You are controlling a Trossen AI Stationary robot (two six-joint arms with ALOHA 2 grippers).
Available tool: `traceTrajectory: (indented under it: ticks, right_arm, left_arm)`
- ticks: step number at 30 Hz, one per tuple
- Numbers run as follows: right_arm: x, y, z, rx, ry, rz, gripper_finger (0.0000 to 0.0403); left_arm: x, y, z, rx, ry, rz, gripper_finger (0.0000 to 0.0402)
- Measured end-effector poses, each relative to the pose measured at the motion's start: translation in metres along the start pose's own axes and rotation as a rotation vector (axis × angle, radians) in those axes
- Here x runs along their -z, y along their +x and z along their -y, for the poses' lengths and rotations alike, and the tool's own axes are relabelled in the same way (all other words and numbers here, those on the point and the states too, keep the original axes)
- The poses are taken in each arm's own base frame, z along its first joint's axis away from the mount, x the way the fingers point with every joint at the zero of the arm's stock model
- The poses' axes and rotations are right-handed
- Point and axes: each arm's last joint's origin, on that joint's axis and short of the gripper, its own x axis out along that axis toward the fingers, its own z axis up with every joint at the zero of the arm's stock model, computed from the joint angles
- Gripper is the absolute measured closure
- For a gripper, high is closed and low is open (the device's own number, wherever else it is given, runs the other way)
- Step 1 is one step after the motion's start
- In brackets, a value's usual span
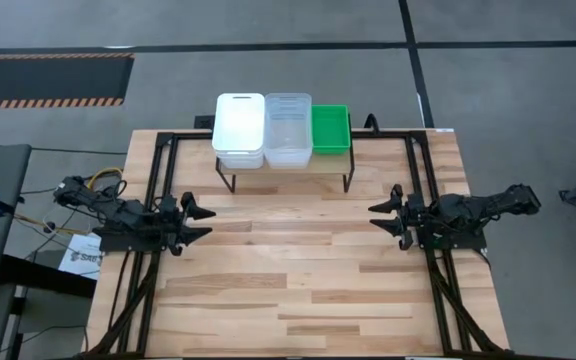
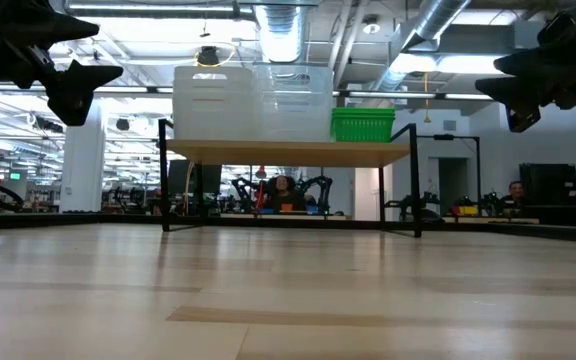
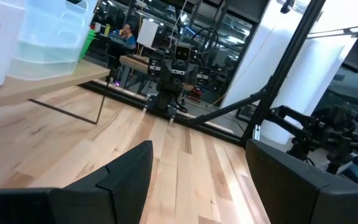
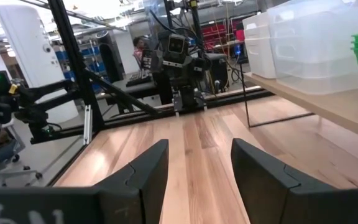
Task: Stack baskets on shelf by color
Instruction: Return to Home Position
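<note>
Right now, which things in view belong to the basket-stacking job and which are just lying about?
Job: white baskets, clear baskets and green baskets, stacked by color on the shelf; left gripper and right gripper, both open, empty.
Lying about: printed sheet and cables beside the table, on the left arm's side.

On the table (image 1: pixel 288 280), the shelf (image 2: pixel 288 153) bears white baskets (image 1: pixel 239 128), clear baskets (image 1: pixel 287 128) and green baskets (image 1: pixel 330 128)

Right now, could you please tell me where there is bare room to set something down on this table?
The tabletop is bare between the left hand and the right hand, from the shelf to the near edge, and under the shelf. The shelf top is crowded: white baskets, clear baskets and green baskets fill it.
</note>
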Motion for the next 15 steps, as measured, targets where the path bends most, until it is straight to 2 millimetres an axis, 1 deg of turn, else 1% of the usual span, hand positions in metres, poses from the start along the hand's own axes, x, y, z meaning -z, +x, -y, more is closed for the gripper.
traceTrajectory:
  ticks: [15]
  right_arm:
    - [0.0007,0.0000,0.0001,0.001,-0.004,-0.006,0.0206]
  left_arm:
    - [0.0004,0.0000,-0.0002,-0.001,0.000,-0.001,0.0155]
